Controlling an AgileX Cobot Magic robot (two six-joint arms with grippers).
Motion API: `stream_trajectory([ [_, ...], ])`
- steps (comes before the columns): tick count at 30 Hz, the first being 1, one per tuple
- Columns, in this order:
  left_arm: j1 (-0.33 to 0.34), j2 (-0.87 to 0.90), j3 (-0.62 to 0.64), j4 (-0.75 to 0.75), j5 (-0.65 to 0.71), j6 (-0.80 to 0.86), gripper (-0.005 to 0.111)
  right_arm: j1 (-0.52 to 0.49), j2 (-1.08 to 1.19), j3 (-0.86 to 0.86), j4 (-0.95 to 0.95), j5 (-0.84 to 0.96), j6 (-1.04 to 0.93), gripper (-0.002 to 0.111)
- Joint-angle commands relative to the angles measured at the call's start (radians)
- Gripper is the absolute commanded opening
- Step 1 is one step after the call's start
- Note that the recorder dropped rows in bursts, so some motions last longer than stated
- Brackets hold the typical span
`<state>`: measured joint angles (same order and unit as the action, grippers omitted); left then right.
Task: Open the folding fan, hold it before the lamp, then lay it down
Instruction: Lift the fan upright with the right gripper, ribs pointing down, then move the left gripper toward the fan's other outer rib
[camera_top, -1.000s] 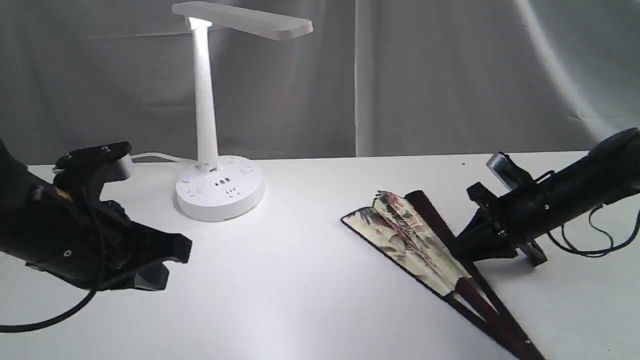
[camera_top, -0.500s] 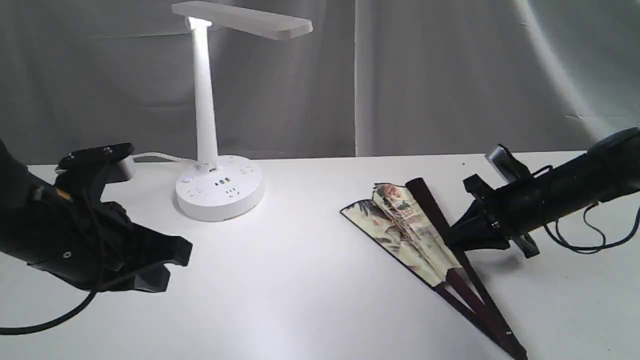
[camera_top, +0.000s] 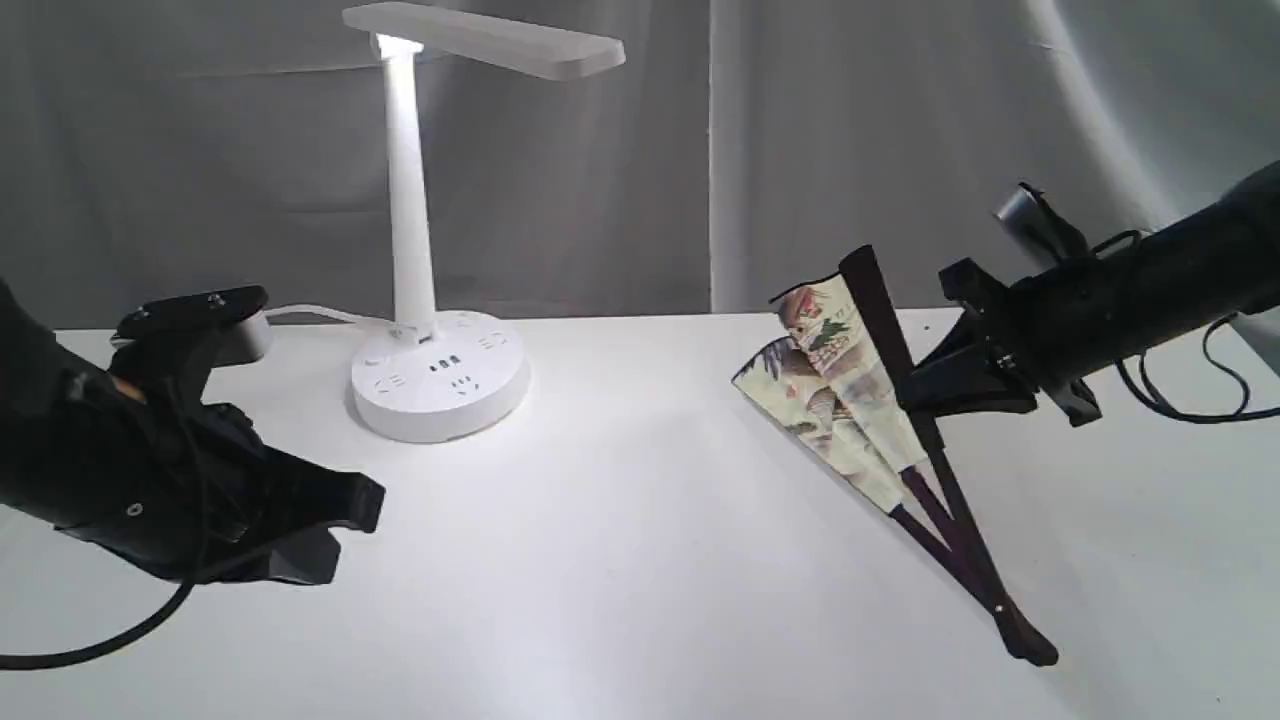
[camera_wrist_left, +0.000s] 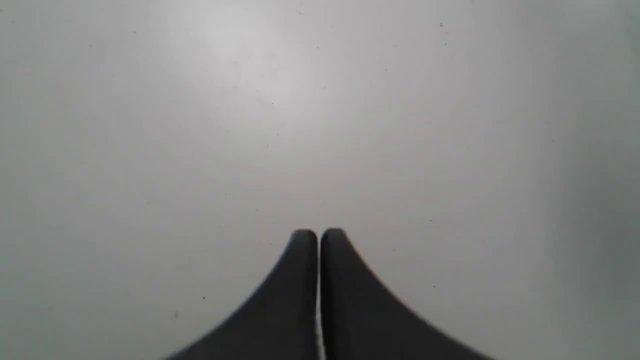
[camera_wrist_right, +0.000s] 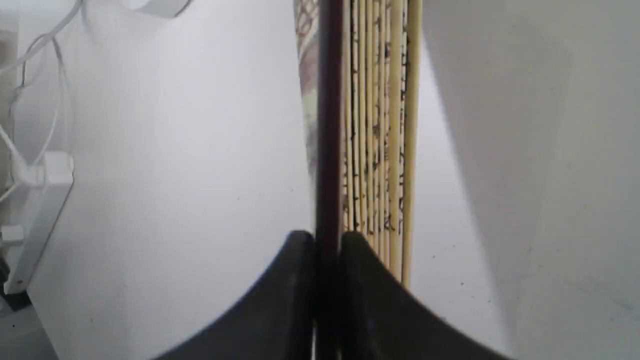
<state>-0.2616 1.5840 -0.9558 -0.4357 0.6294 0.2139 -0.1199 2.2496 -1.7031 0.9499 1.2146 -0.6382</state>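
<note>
Grey curtain (camera_top: 900, 120) backs the white table (camera_top: 620, 560). Right of the lamp (camera_top: 410, 230), the right gripper (camera_top: 912, 385) clamps the fan (camera_top: 835, 400); the left gripper (camera_wrist_left: 318, 232) is closed, empty.

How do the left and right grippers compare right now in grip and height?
Grip: the left gripper is shut on nothing; the right gripper is shut on the folding fan's dark guard. Height: the left is raised over the table; the right is about as high, tilting the partly open fan up. Shared: both are black with jaws closed.
</note>
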Motion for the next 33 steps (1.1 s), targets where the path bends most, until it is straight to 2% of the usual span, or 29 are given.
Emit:
stream_trajectory([
  [1, -0.007, 0.0, -0.002, -0.003, -0.015, 0.008, 0.001, 0.001, -0.057, 0.068, 0.042, 0.007, -0.057, 0.0],
  [11, -0.007, 0.0, -0.002, -0.019, -0.073, 0.038, 0.001, 0.001, -0.14, 0.252, 0.187, 0.007, -0.083, 0.0],
  [15, -0.007, 0.0, 0.0, -0.064, -0.108, 0.103, 0.001, 0.001, -0.169, 0.336, 0.205, 0.007, -0.13, 0.0],
  [21, -0.007, 0.0, 0.027, -0.216, -0.231, 0.314, 0.001, 0.001, -0.186, 0.428, 0.253, 0.007, -0.178, 0.0],
  [25, -0.01, 0.0, 0.033, -0.336, -0.312, 0.524, 0.001, 0.001, -0.186, 0.461, 0.267, 0.007, -0.204, 0.0],
  [30, -0.012, 0.0, 0.033, -0.652, -0.319, 0.815, 0.001, 0.001, -0.186, 0.463, 0.27, 0.007, -0.217, 0.0],
  [33, -0.046, 0.0, 0.039, -0.8, -0.304, 0.992, 0.001, 0.001, -0.186, 0.463, 0.27, 0.007, -0.224, 0.0],
])
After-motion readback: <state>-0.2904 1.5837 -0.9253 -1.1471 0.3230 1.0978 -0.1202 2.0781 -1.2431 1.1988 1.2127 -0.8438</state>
